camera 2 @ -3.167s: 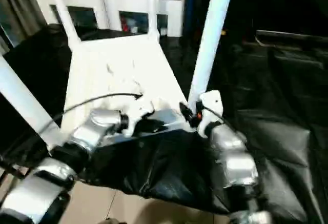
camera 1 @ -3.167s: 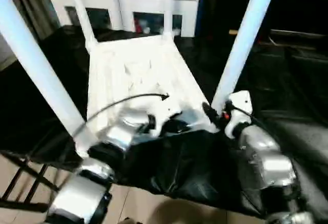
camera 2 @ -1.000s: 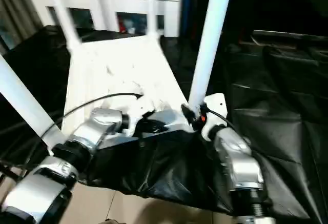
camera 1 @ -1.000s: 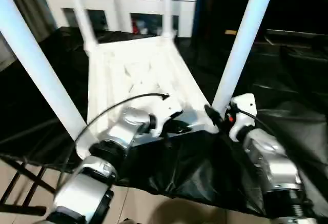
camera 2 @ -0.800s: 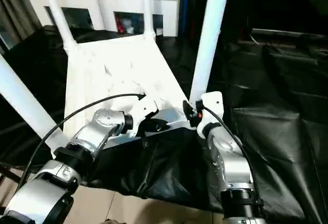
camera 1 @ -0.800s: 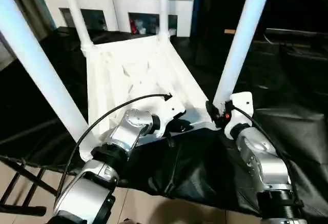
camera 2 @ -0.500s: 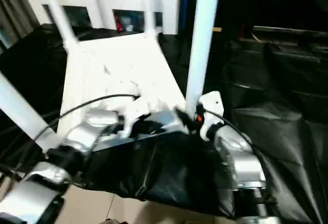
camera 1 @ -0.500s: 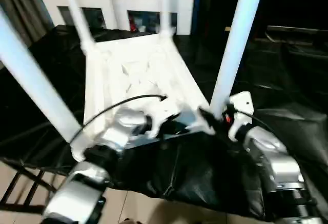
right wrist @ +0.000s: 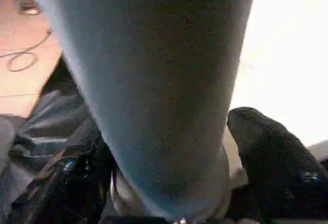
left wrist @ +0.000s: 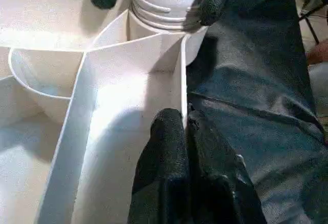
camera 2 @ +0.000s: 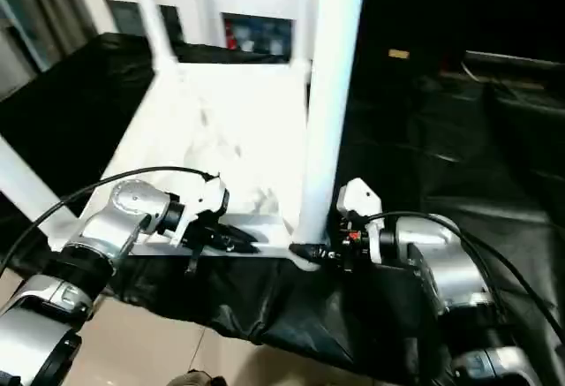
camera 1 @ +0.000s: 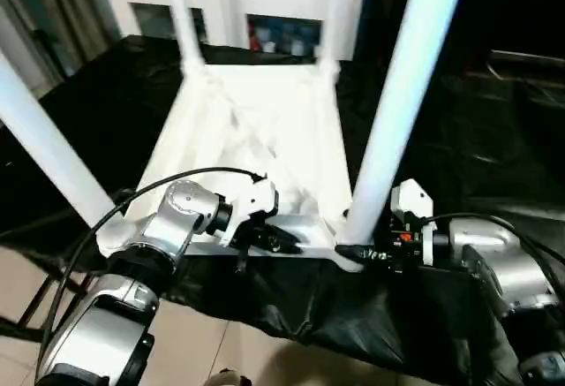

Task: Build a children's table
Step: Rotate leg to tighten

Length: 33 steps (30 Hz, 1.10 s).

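The children's table lies upside down, its white ribbed tabletop (camera 1: 256, 130) on the black cover with all its legs standing up. My left gripper (camera 1: 281, 243) is shut on the tabletop's near rim; in the left wrist view its fingers (left wrist: 166, 152) pinch that thin wall. My right gripper (camera 1: 349, 252) is at the foot of the near right leg (camera 1: 397, 112). Its black fingers (right wrist: 277, 157) stand open on either side of the leg (right wrist: 154, 80), with a small gap on one side. The near left leg (camera 1: 48, 152) rises at the left.
A black-covered work table (camera 1: 494, 139) carries everything; its near edge drops to the floor (camera 1: 194, 351) just below my grippers. A white glass-door cabinet (camera 1: 238, 6) stands behind. The two far legs (camera 1: 181, 15) rise at the tabletop's far corners.
The camera has shifted. My right gripper's jaws have widened around the near right leg's foot, and that forearm now lies more sideways. The left gripper has kept its pinch on the rim.
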{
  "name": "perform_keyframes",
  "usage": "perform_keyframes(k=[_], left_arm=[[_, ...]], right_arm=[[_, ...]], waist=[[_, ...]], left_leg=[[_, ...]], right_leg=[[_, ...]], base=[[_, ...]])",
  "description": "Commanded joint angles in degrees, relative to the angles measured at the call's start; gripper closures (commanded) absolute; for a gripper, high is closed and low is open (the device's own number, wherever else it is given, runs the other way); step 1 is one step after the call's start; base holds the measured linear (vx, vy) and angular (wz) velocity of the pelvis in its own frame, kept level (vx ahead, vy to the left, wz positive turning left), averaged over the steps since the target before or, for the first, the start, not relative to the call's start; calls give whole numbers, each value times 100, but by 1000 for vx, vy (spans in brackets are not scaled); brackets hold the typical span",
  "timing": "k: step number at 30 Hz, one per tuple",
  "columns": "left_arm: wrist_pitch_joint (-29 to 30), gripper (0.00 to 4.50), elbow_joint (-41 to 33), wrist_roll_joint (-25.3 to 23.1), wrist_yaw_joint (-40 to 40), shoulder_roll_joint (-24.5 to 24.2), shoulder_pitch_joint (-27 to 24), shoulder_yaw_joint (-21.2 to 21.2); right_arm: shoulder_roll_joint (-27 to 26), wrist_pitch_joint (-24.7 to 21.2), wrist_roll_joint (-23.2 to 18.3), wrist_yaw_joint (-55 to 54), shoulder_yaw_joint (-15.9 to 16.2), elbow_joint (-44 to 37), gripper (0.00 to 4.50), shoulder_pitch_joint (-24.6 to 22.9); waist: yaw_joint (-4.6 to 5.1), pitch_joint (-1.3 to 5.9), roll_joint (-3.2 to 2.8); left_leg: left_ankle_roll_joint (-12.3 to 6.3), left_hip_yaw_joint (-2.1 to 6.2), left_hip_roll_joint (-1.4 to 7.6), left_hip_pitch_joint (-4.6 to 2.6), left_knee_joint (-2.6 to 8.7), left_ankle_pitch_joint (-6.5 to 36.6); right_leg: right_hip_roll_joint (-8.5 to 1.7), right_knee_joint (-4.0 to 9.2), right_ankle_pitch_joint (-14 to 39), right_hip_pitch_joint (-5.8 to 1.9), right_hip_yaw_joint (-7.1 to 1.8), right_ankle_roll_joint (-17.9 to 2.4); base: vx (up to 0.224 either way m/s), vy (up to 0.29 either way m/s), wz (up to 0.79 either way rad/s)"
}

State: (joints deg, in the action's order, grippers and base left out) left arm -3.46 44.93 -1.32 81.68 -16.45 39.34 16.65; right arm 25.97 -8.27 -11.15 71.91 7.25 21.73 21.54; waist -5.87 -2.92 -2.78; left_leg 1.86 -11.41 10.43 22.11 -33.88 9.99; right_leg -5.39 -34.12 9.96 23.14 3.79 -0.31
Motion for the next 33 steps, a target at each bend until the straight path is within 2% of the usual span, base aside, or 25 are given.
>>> perform_keyframes(k=[1,5,8,10,17,18,19,21,22,23,24,26,28,29,30,31,32,33], left_arm=[[-140,450,-51,89,253,58,218,83],[-214,450,9,87,258,40,220,73],[-265,450,46,72,262,24,211,61],[-319,450,103,53,232,-5,191,53],[-300,450,205,16,-83,8,185,-27],[-273,450,213,23,-124,18,191,-45],[-244,450,237,8,-250,44,203,-70],[-130,450,281,-43,-612,124,237,-125],[25,450,305,-185,-1143,244,275,-136],[29,450,305,-188,-1155,247,276,-136],[188,450,262,-198,-1544,418,271,-195],[281,450,208,-169,-1722,531,250,-237],[351,450,140,-181,-1841,618,220,-230],[460,450,32,-212,-2042,746,164,-217],[613,450,-107,-259,-2270,907,91,-185],[838,450,-317,-380,-2754,1166,-20,-120],[838,450,-317,-380,-2754,1166,-20,-120],[890,450,-383,-428,-2897,1250,-58,-81]], right_arm=[[35,92,-90,118,23,55,129,116],[45,199,-51,317,170,130,160,104],[28,283,-7,367,228,179,188,100],[-9,362,34,404,275,255,193,113],[-169,445,51,197,273,362,196,64],[-193,435,29,161,262,353,196,44],[-250,411,7,17,226,320,196,-2],[-404,333,-50,-354,106,215,196,-121],[-648,235,28,-1106,-71,156,196,-231],[-654,234,32,-1125,-75,154,196,-233],[-918,208,187,-1905,-224,133,196,-318],[-1076,173,267,-2327,-300,103,197,-367],[-1216,105,316,-2664,-363,53,198,-410],[-1402,24,451,-3163,-424,-43,198,-472],[-1670,-157,549,-3760,-536,-183,198,-530],[-2069,-454,827,-4681,-603,-505,198,-650],[-2069,-454,827,-4681,-603,-505,198,-650],[-2197,-545,945,-4954,-582,-634,198,-695]], waist=[[7,411,89],[-25,415,111],[-43,422,100],[-48,422,87],[-46,411,98],[-44,410,90],[-40,405,51],[-32,398,71],[-21,387,84],[-25,381,74],[28,376,81],[75,367,88],[124,372,87],[134,374,57],[153,370,53],[163,373,44],[180,362,56],[197,369,64]], left_leg=[[-427,117,314,-134,372,1189],[-476,108,309,-128,356,1088],[-487,113,307,-130,351,1029],[-484,116,312,-129,352,1051],[-455,117,309,-125,361,1129],[-431,118,311,-129,366,1167],[-394,123,312,-133,373,1242],[-334,124,313,-145,387,1347],[-277,127,319,-142,401,1392],[-234,130,320,-157,409,1430],[-108,152,301,-143,437,1553],[-34,156,291,-162,447,1686],[-25,163,277,-151,448,1708],[-29,168,274,-147,449,1694],[-46,156,271,-156,444,1693],[-46,158,271,-150,452,1669],[-12,158,286,-143,466,1630],[-8,159,264,-155,469,1643]], right_leg=[[-349,333,870,-285,-221,-1574],[-360,337,877,-283,-222,-1556],[-356,331,892,-282,-216,-1521],[-356,329,888,-279,-215,-1526],[-354,344,1026,-277,-210,-1499],[-353,349,1068,-275,-212,-1491],[-351,360,1135,-270,-212,-1479],[-349,374,1224,-268,-212,-1457],[-354,386,1312,-263,-222,-1421],[-352,393,1388,-246,-227,-1390],[-367,415,1700,-267,-217,-1283],[-367,455,1869,-244,-218,-1209],[-360,462,1891,-248,-219,-1156],[-360,458,1864,-252,-221,-1150],[-348,474,1788,-230,-229,-1155],[-345,466,1728,-228,-230,-1155],[-326,456,1669,-227,-239,-1141],[-331,475,1773,-229,-227,-1080]], base=[[0,0,0],[0,0,0],[0,0,0],[0,0,0],[0,0,0],[0,0,0],[0,0,0],[0,0,0],[0,0,0],[0,0,0],[0,0,0],[0,0,0],[0,0,0],[0,0,0],[0,0,0],[0,0,0],[0,0,0],[0,0,0]])
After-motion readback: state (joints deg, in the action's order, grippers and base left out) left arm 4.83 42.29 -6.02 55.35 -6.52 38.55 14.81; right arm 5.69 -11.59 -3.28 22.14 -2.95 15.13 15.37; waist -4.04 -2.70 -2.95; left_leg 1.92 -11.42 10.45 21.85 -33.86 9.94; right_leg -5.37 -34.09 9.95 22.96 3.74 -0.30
